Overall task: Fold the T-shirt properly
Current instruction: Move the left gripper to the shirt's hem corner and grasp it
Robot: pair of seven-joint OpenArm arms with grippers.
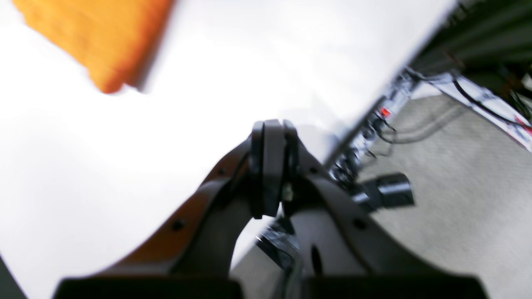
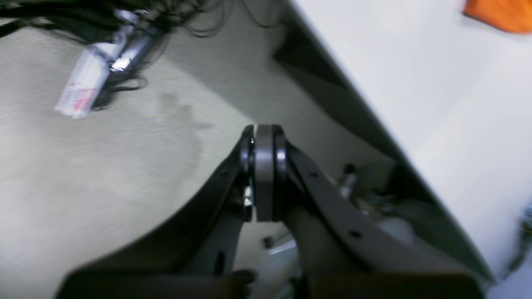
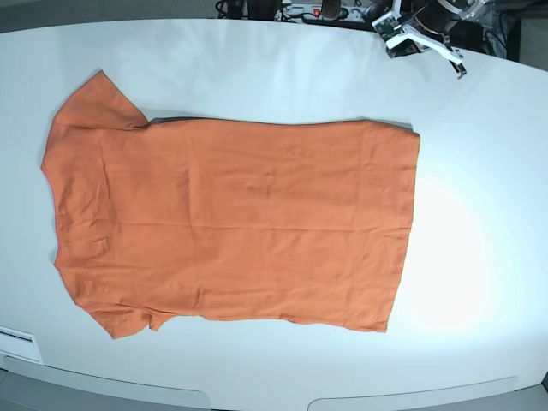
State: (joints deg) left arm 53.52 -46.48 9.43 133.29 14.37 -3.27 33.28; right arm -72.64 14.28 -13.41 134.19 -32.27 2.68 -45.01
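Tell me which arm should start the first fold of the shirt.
Left, probably. The left fingers, shut, sit above the table, with a shirt corner large in its wrist view. The right fingers, also shut, sit above the floor past the table edge, with only a sliver of shirt in view.

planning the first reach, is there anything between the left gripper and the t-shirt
Nothing: the left wrist view shows only bare white table between the shut left gripper and the T-shirt.

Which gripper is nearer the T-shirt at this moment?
Left, as a judgement. The left gripper is shut over the table, short of a corner of the T-shirt. The right gripper is shut past the table's edge, over the floor.
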